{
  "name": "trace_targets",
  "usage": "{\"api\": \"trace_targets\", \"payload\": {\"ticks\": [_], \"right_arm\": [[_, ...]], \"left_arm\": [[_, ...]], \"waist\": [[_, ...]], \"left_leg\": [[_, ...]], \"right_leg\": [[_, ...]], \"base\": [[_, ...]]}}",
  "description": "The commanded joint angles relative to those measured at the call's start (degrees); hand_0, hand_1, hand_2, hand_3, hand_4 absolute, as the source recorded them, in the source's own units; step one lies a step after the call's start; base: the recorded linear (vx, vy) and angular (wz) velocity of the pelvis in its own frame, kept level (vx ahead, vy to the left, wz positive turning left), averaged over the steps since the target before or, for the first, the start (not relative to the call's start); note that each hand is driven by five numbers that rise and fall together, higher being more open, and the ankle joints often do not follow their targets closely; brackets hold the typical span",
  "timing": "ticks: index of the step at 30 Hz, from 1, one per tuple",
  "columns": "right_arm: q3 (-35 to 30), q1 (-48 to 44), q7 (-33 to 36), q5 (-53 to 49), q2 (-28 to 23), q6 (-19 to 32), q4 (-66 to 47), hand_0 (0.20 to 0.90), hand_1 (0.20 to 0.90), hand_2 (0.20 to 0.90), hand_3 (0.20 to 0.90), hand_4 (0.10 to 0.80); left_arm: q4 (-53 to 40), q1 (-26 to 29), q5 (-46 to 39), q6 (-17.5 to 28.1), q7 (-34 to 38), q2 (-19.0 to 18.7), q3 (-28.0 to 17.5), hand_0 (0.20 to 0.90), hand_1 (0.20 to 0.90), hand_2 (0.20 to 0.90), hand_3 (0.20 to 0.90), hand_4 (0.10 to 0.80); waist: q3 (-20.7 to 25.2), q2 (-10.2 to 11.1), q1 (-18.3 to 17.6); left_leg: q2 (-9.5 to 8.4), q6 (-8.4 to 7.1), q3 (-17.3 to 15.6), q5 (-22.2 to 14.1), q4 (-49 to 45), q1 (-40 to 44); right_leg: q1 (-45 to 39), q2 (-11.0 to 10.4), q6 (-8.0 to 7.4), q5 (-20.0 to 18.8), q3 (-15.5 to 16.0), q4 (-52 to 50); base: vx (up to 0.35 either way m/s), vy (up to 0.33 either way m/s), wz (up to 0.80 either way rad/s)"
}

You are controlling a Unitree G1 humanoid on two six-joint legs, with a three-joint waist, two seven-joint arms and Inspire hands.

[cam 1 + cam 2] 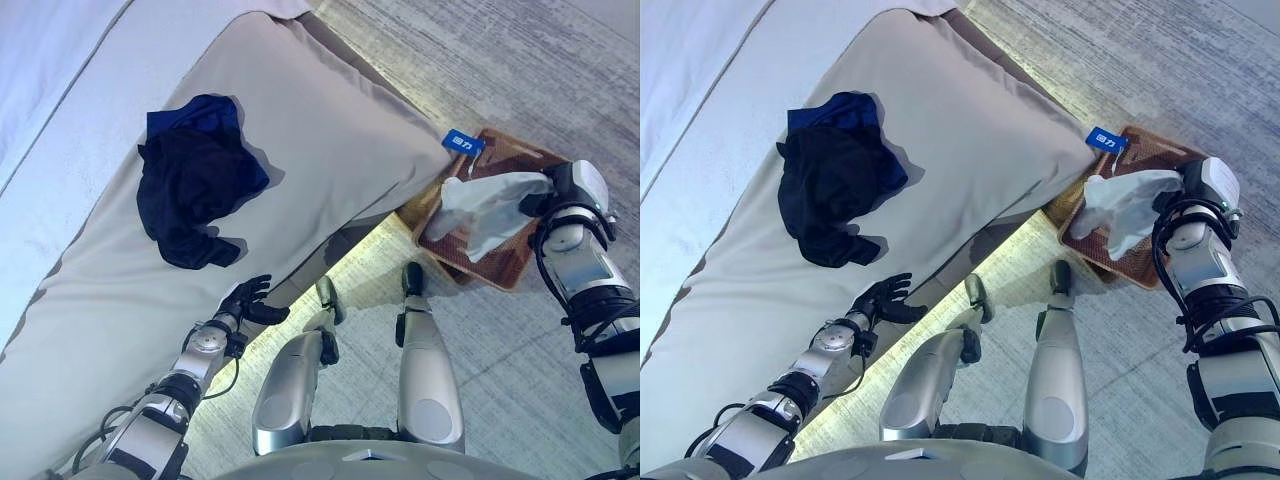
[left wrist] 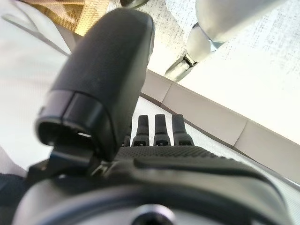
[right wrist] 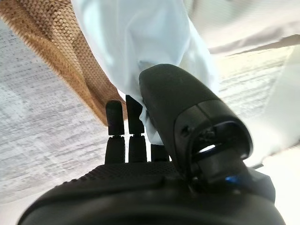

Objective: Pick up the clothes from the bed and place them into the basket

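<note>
A black garment (image 1: 190, 190) lies crumpled on the bed (image 1: 330, 110), with a blue garment (image 1: 200, 112) partly under it at its far side. My left hand (image 1: 245, 298) is open and empty at the bed's near edge, a little short of the black garment; its straight fingers (image 2: 154, 133) show in the left wrist view. My right hand (image 1: 532, 204) is shut on a white garment (image 1: 490, 205) and holds it over the brown woven basket (image 1: 505, 272) on the floor. In the right wrist view the white garment (image 3: 145, 37) hangs between thumb and fingers above the basket (image 3: 56, 51).
The basket stands on the grey floor (image 1: 500, 60) beside the bed's corner, with a small blue tag (image 1: 462, 142) at its far rim. The bed's beige cover runs diagonally across the left of the view.
</note>
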State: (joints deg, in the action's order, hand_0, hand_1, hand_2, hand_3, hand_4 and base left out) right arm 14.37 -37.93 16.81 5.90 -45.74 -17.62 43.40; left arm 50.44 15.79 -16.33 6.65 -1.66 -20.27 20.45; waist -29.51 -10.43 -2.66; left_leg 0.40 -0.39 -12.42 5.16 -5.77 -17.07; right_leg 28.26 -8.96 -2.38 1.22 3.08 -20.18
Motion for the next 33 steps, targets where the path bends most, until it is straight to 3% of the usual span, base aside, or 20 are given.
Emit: {"api": "trace_targets", "payload": {"ticks": [1, 4, 8, 12, 13, 15, 16, 17, 20, 23, 26, 27, 28, 30, 31, 33], "right_arm": [[2.3, -9.5, 5.7, 1.9, -5.4, -1.8, 1.3, 0.900, 0.900, 0.900, 0.900, 0.800], [3.6, -12.3, 6.2, 1.0, -6.4, -4.1, 6.3, 0.900, 0.900, 0.900, 0.900, 0.800], [2.3, -12.8, 8.2, -3.1, -7.1, -2.5, 11.3, 0.900, 0.900, 0.900, 0.900, 0.800], [-2.0, -9.8, 11.2, -11.1, -8.7, 2.3, 4.7, 0.900, 0.900, 0.900, 0.900, 0.800], [-5.0, -8.0, 11.9, -13.6, -8.7, 4.0, 0.1, 0.900, 0.900, 0.900, 0.900, 0.800], [-13.1, -0.4, 10.2, -19.0, -6.3, 8.2, -12.0, 0.900, 0.900, 0.900, 0.900, 0.800], [-14.7, 1.2, 9.1, -19.7, -5.6, 7.3, -15.3, 0.900, 0.900, 0.900, 0.900, 0.800], [-18.6, 5.5, 6.3, -23.9, -3.6, 8.8, -22.4, 0.900, 0.900, 0.900, 0.900, 0.800], [-21.7, 10.8, 1.0, -27.6, -1.8, 8.2, -27.6, 0.900, 0.900, 0.900, 0.900, 0.800], [-25.0, 15.5, -4.6, -38.4, -1.9, 11.2, -29.3, 0.900, 0.900, 0.900, 0.900, 0.800], [-30.2, 17.6, -11.6, -61.6, 1.0, 18.5, -37.0, 0.900, 0.900, 0.900, 0.900, 0.800], [-30.7, 17.7, -12.7, -63.7, 1.9, 19.2, -38.3, 0.900, 0.900, 0.900, 0.900, 0.800], [-31.8, 17.8, -16.5, -67.5, 5.8, 23.5, -42.4, 0.900, 0.900, 0.900, 0.900, 0.800], [-30.1, 18.3, -16.7, -58.9, 10.0, 26.5, -46.1, 0.900, 0.900, 0.900, 0.900, 0.800], [-26.2, 18.8, -17.1, -46.4, 11.5, 26.1, -48.7, 0.900, 0.900, 0.900, 0.900, 0.800], [-23.5, 18.9, -17.6, -35.9, 10.3, 26.4, -48.3, 0.900, 0.900, 0.900, 0.900, 0.800]], "left_arm": [[-5.0, -3.3, -3.5, 2.5, 0.5, -3.7, -0.2, 0.900, 0.900, 0.900, 0.900, 0.800], [-7.0, -4.0, -4.7, 2.5, 0.6, -4.5, 0.6, 0.900, 0.900, 0.900, 0.900, 0.800], [-8.5, -5.2, -5.8, 2.3, 0.7, -4.6, 1.3, 0.900, 0.900, 0.900, 0.900, 0.800], [-8.8, -7.4, -5.9, 2.0, 0.5, -4.5, 0.4, 0.900, 0.900, 0.900, 0.900, 0.800], [-8.6, -8.1, -5.7, 2.2, 0.5, -4.4, -0.4, 0.900, 0.900, 0.900, 0.900, 0.800], [-7.2, -9.5, -5.4, 2.1, 0.6, -3.6, -2.4, 0.900, 0.900, 0.900, 0.900, 0.800], [-6.8, -9.5, -5.3, 1.9, 0.6, -3.5, -2.8, 0.900, 0.900, 0.900, 0.900, 0.800], [-5.1, -9.0, -5.0, 1.3, 0.4, -3.3, -4.7, 0.900, 0.900, 0.900, 0.900, 0.800], [-2.7, -8.7, -4.7, 0.6, 0.3, -3.4, -6.6, 0.900, 0.900, 0.900, 0.900, 0.800], [-0.7, -9.5, -4.3, 0.0, 1.0, -3.8, -7.7, 0.900, 0.900, 0.900, 0.900, 0.800], [2.9, -11.9, -3.8, 0.6, 1.5, -3.0, -8.2, 0.900, 0.900, 0.900, 0.900, 0.800], [3.4, -12.1, -3.7, 0.7, 1.4, -2.8, -8.4, 0.900, 0.900, 0.900, 0.900, 0.800], [5.3, -12.5, -3.1, 0.7, 1.3, -2.2, -9.1, 0.900, 0.900, 0.900, 0.900, 0.800], [6.9, -12.5, -1.7, -0.4, 1.4, -0.9, -9.8, 0.900, 0.900, 0.900, 0.900, 0.800], [7.1, -13.3, -0.9, -2.0, 1.9, 0.2, -10.3, 0.900, 0.900, 0.900, 0.900, 0.800], [8.5, -14.1, 0.0, -2.0, 1.4, 0.5, -10.9, 0.900, 0.900, 0.900, 0.900, 0.800]], "waist": [[-0.3, -1.9, 0.6], [-0.3, -3.1, 1.4], [-0.3, -4.2, 2.2], [-0.3, -3.7, 2.0], [-0.3, -3.3, 1.9], [-0.3, -1.3, 0.5], [-0.3, -0.8, 0.2], [-0.3, 1.2, -0.8], [0.9, 4.2, -1.6], [3.7, 7.6, -1.5], [8.0, 10.1, -1.0], [8.6, 10.4, -1.0], [10.2, 10.9, -0.8], [12.0, 11.3, -0.3], [13.8, 11.7, 0.6], [15.1, 12.0, 1.5]], "left_leg": [[-1.06, -0.70, 5.3, -9.4, -12.9, -8.0], [-1.12, -0.87, 5.4, -8.0, -12.2, -10.6], [-1.13, -1.41, 5.9, -5.8, -9.0, -10.9], [-0.71, -2.05, 6.5, -4.2, -4.3, -8.1], [-0.22, -1.86, 6.0, -2.7, -3.1, -8.1], [0.29, -2.17, 5.6, -2.3, -0.3, -4.4], [0.37, -2.21, 5.5, -2.3, 0.2, -3.6], [0.90, -2.36, 4.7, -2.6, 1.3, -1.1], [1.66, -2.51, 3.7, -3.2, 2.4, 1.6], [2.24, -2.47, 3.6, -4.0, 4.1, 4.7], [2.14, -2.40, 3.6, -5.1, 5.9, 9.3], [2.07, -2.37, 3.6, -5.2, 6.1, 9.8], [1.87, -2.22, 3.4, -5.7, 6.3, 10.9], [1.39, -2.07, 3.5, -6.4, 5.9, 12.0], [0.70, -1.41, 4.0, -7.0, 5.7, 13.3], [0.21, -0.96, 4.4, -7.5, 5.4, 14.1]], "right_leg": [[2.4, 1.7, 3.13, 8.3, 4.8, -6.1], [5.5, 1.8, 3.42, 8.4, 4.9, -7.2], [5.9, 2.3, 3.58, 8.2, 5.1, -6.1], [3.4, 3.1, 3.23, 7.2, 5.4, -2.7], [3.4, 3.6, 3.49, 5.2, 5.9, -1.2], [0.3, 4.5, 2.93, 4.3, 5.7, 1.3], [-0.3, 4.6, 2.81, 4.1, 5.6, 1.9], [-2.8, 4.9, 2.36, 3.5, 5.6, 3.6], [-5.7, 4.9, 1.65, 2.5, 6.0, 5.9], [-9.7, 4.9, 0.62, 1.1, 6.1, 9.4], [-15.9, 4.7, -0.54, -0.3, 6.7, 14.2], [-16.5, 4.7, -0.66, -0.4, 6.8, 14.7], [-18.0, 4.6, -1.01, -0.8, 7.1, 15.7], [-19.8, 4.1, -1.49, -1.3, 7.7, 16.8], [-21.6, 3.7, -1.70, -1.6, 7.6, 17.8], [-22.7, 3.4, -1.96, -1.8, 7.7, 18.2]], "base": [[-0.100, -0.082, 0.03], [-0.054, -0.020, 0.01], [-0.001, 0.026, 0.05], [0.020, 0.063, 0.07], [0.000, 0.140, 0.14], [0.043, 0.142, 0.03], [0.062, 0.109, -0.06], [0.040, 0.085, -0.05], [0.056, 0.058, 0.03], [0.101, 0.028, 0.14], [0.191, 0.089, 0.07], [0.171, 0.144, -0.02], [0.156, 0.163, 0.00], [0.185, 0.228, -0.01], [0.189, 0.247, 0.10], [0.148, 0.191, 0.25]]}}
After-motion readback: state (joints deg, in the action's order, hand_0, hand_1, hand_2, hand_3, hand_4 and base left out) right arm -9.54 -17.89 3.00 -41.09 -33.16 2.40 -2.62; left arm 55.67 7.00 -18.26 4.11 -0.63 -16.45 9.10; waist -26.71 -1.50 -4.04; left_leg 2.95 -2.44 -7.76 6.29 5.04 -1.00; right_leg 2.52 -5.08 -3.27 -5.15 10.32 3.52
